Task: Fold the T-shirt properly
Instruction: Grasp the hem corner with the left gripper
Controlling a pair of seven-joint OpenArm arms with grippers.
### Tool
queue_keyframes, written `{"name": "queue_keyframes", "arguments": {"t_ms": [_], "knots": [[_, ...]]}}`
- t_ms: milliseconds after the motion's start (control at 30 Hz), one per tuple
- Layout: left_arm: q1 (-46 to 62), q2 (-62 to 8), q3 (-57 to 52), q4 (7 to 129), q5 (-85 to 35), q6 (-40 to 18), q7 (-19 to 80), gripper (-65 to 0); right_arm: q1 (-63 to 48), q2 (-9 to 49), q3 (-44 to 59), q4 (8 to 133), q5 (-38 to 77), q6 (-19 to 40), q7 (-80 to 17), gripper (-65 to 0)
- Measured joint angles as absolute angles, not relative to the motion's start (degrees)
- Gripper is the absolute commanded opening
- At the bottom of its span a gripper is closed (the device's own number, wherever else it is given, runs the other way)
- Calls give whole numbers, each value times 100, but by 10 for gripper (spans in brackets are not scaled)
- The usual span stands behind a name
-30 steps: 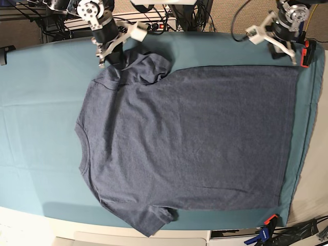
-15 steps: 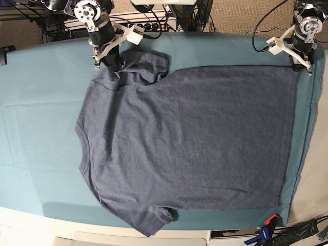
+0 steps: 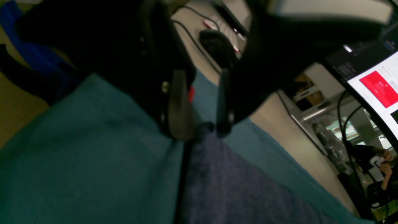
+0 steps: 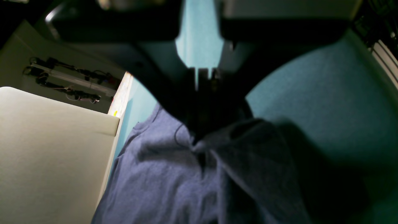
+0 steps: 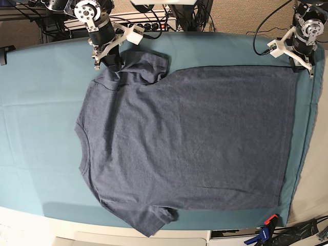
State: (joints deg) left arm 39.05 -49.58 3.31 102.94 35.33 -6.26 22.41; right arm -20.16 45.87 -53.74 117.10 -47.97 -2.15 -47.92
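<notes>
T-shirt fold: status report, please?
Right gripper shut on T-shirt sleeve. Left gripper open at hem corner. Shirt flat, unfolded. Nothing in the way.

The T-shirt [image 5: 189, 138], a heathered slate blue-grey short-sleeved one with a crew neck, is spread flat and plain side up, with no lettering seen. The neck is turned to the left of the base view and the hem to the right. The far sleeve is bunched and rumpled; the near sleeve lies flat.
</notes>
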Motion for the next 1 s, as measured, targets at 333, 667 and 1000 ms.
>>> {"name": "queue_keyframes", "arguments": {"t_ms": [333,667,1000], "knots": [[3865,-4954,316,10285,3378,-718,2084,-465,-2018,4582,-5374,11710,-4797,-213,-4777,-650],[3577,-4952,331,10274,3094,-827,1935,-465,-2018,4582,-5374,11710,-4799,-215,-4731,-650],[3404,-4923,342,10274,2926,-987,1898,-527,-2018,4582,-5374,11710,-4797,-213,-4731,-650]]}}
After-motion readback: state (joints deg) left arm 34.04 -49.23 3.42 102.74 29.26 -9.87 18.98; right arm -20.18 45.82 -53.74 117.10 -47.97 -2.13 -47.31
